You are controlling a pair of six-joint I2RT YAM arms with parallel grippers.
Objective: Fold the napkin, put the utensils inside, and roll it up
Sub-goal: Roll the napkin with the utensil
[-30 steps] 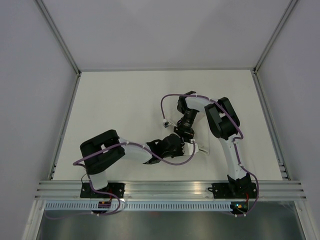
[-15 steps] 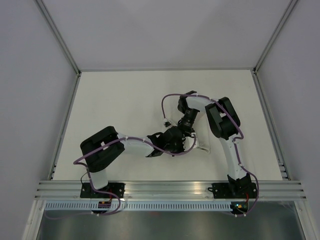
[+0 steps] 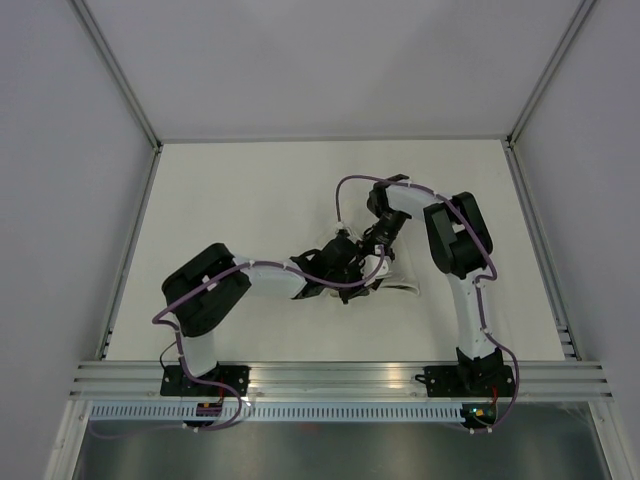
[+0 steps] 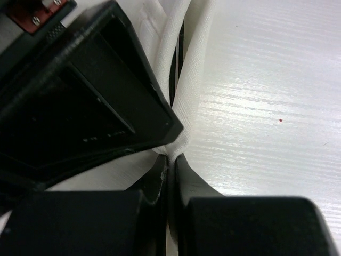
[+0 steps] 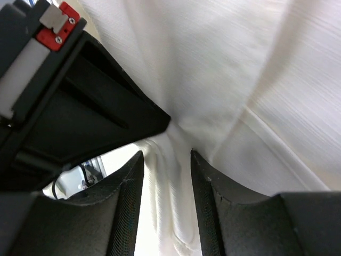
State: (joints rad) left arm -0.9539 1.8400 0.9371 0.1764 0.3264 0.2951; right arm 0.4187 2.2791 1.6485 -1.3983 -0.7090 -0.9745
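Observation:
The white napkin lies bunched on the white table between both arms, mid-table. My left gripper is shut on a thin fold of the napkin, with the cloth pinched at the jaw tips. My right gripper sits right against the left one and is partly open around a gathered, wrinkled bunch of the napkin, which fills the gap between its jaws. The knife is hidden. A dark slit shows between two cloth bands in the left wrist view, and I cannot tell what it is.
The white table is walled by grey panels at the back and sides. A metal rail runs along the near edge by the arm bases. Each wrist view is half filled by the other gripper's black body.
The right gripper has moved slightly away from the near edge, towards the back of the table, staying close to the left one. The right wrist has swung up and right. The napkin now trails below them.

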